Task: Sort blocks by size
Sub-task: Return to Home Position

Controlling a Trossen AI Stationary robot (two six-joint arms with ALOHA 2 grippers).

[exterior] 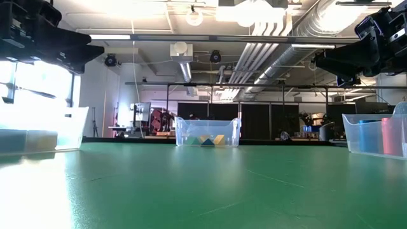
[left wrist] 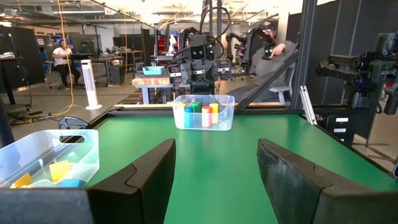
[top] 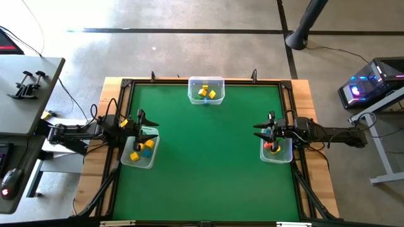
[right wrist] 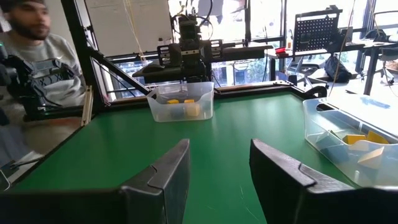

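Left end effector [top: 151, 129] is held with its fingers spread and nothing between them, directly above a clear bin [top: 136, 165] in which yellow, orange and blue blocks [top: 142, 150] are contained. The right end effector [top: 257, 130] is likewise spread and empty, above a second bin [top: 278, 161] holding further blocks, red and orange among them. A third bin [top: 206, 79], well apart from both end effectors and midway between them at the edge of the surface [top: 208, 164], holds mostly yellow blocks. No loose block is seen on the surface, so sorting is judged complete.

The blocks are judged to be light, rigid and smooth-faced; no fragility is expected. Cubes are best taken across two opposite flat faces, at mid-height. Upright round pieces are to be gripped across the diameter, since slipping or rolling is likely. Wedge shapes are to be held on their parallel sides, never on the slope. The thin bins are expected to shift if nudged.
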